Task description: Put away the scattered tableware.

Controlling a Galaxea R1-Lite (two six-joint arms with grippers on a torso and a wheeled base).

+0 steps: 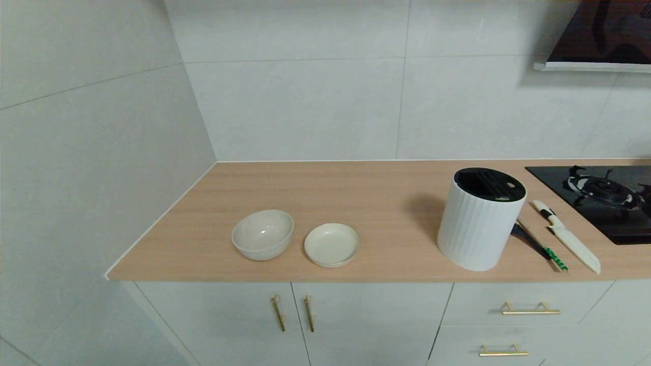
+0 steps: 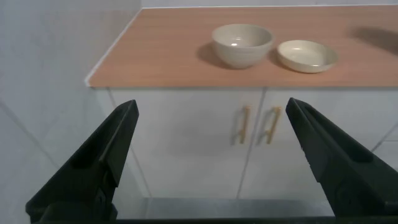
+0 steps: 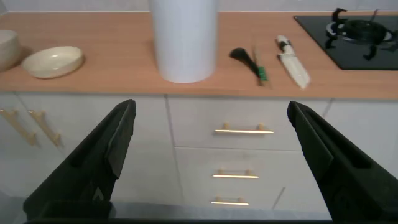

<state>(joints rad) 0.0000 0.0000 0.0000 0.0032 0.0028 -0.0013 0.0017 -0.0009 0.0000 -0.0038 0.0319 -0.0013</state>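
Wood-look worktop (image 1: 325,193) across the middle of the head view, and the tableware sits on it in two clumps. Lower centre: a cream bowl (image 1: 263,235) with a shallow cream dish (image 1: 331,244) just beside it on the right, not touching. Right side: a white ribbed holder (image 1: 480,219) with a black slotted top. To its right, towards the hob (image 1: 600,195), lie a black-headed utensil (image 1: 539,245) with a green-patterned end and a white knife (image 1: 565,236), close together. The utensil's head is tucked right against the holder's base.

Both arms are down in front of the cabinet fronts, below the worktop edge. The left gripper (image 2: 211,107) is spread wide with nothing in it and faces the bowl and dish. The right gripper (image 3: 211,107) is spread just as wide, also empty, and faces the holder.

My read is that nothing's been put away yet, so this is the approach.
- I'd send the right arm for the knife first, since it has open worktop around it.
- Grab it by the handle end, which points towards the wall, not the blade.
- A flat knife probably needs a low pinch across its narrow width.
- Stand it up before dropping it into a slot, and go easy so the holder doesn't get shoved.
- The utensil looks trickier, being so close to the holder.
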